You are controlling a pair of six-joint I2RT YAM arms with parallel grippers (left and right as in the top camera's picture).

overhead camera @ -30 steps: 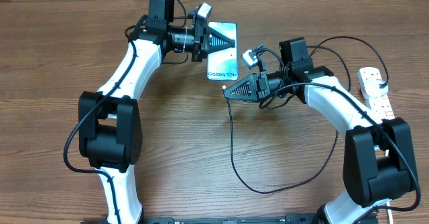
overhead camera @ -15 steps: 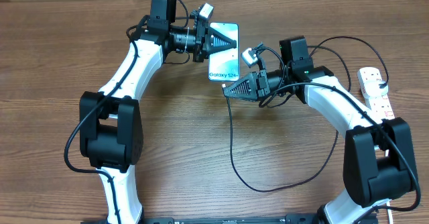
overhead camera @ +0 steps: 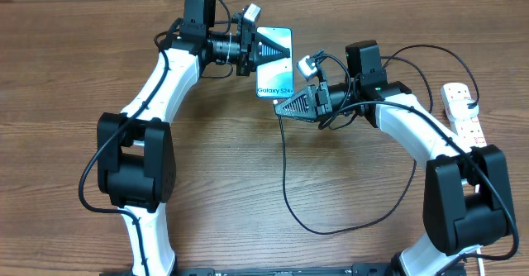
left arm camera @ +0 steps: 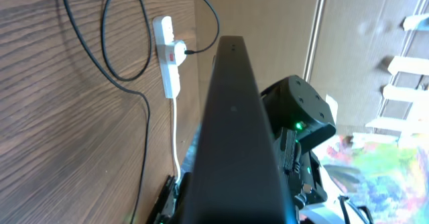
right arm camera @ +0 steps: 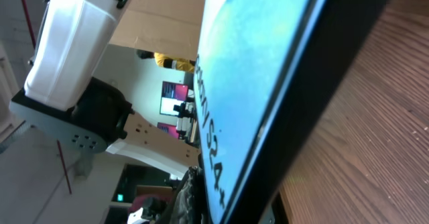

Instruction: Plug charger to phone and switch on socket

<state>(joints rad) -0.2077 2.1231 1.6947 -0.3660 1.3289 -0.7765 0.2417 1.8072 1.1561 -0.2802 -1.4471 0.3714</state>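
The phone [overhead camera: 275,82], blue screen up with a white "Galaxy" band at its near end, is lifted at the back of the table with my left gripper [overhead camera: 283,54] shut across its middle. Just below the phone's near end, my right gripper [overhead camera: 278,109] is shut on the tip of the charger [overhead camera: 285,177], whose thin black cable hangs from the fingertips and loops right toward the socket [overhead camera: 461,111]. The connector tip itself is just visible. In the right wrist view the phone [right arm camera: 255,70] fills the middle of the frame, very close. The left wrist view shows the phone's dark edge [left arm camera: 231,117] and the socket [left arm camera: 167,49].
The socket's white cord [left arm camera: 175,137] runs toward the table edge. The charger cable's loop [overhead camera: 364,222] lies across the front right of the wooden table [overhead camera: 231,168]. Both arms' white links flank the middle.
My right gripper has crept slightly up and toward the phone's near end with the charger tip. The left gripper and phone have barely shifted.
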